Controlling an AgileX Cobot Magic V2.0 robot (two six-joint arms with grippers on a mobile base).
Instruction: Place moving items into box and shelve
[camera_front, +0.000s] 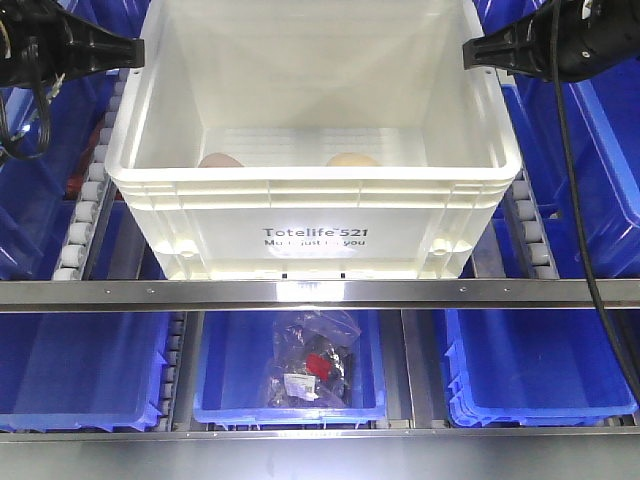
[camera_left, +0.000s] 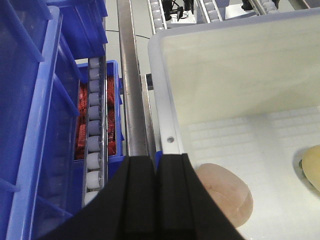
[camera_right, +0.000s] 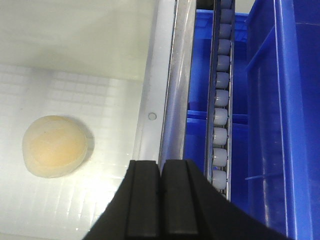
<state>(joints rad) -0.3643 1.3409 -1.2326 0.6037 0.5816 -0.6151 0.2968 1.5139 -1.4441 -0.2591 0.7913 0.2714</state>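
The white box printed "Totelife 521" sits on the roller shelf. Both moving items lie on its floor: a pinkish-brown ball at the left and a pale yellow ball at the right. My left gripper is shut at the box's left rim, with nothing visible between its fingers. On the other side, my right gripper is shut at the right rim, also with nothing seen between the fingers.
Roller tracks flank the box, and a metal rail crosses in front of it. Blue bins stand on both sides and below. One lower bin holds a plastic bag with red parts. Red packets lie in a left bin.
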